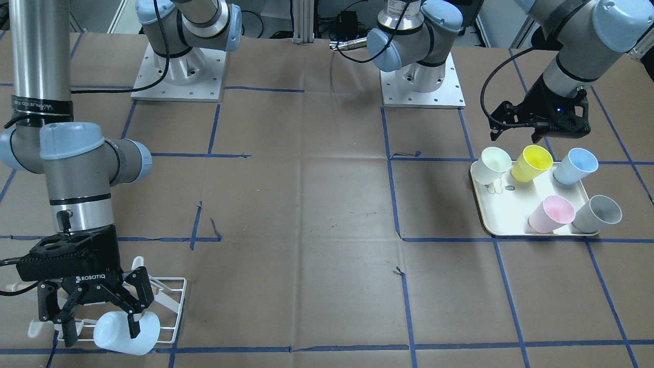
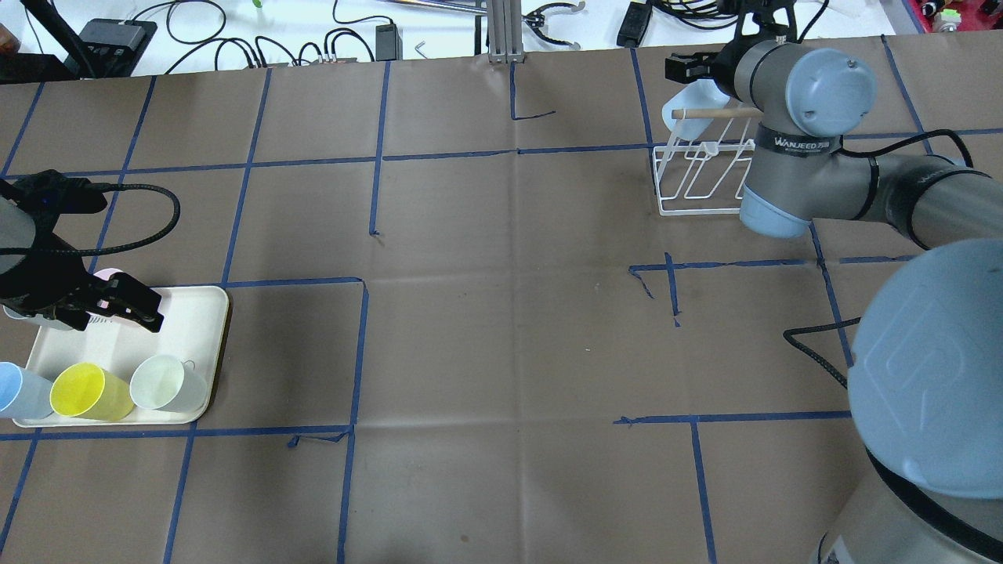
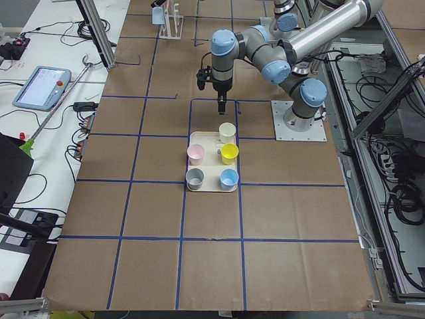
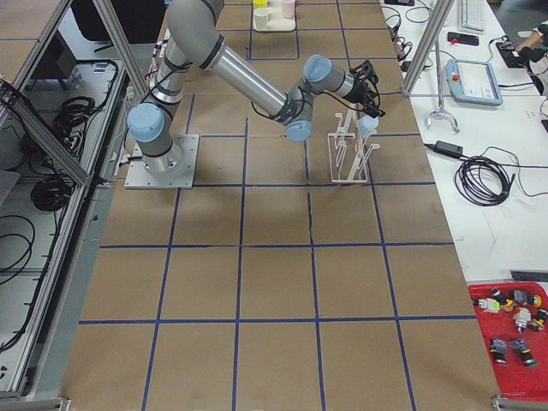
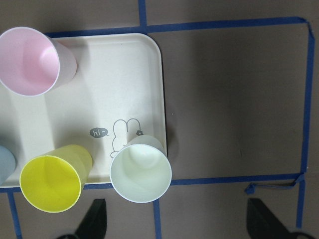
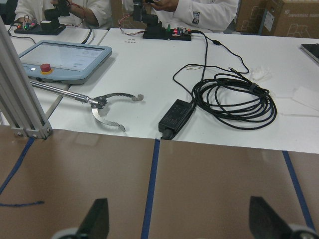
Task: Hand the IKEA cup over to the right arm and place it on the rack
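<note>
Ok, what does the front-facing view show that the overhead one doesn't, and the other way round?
Only the front-facing view shows both arms' mounting plates. Only the overhead shows the cable-strewn white bench beyond the table. Both show the white cup, the rack, the tray, the yellow cup, the pale green cup, and the left pincer above the tray.

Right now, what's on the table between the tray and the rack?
Nothing: only bare brown paper with blue tape lines lies between tray and rack, seen in the overhead view.
</note>
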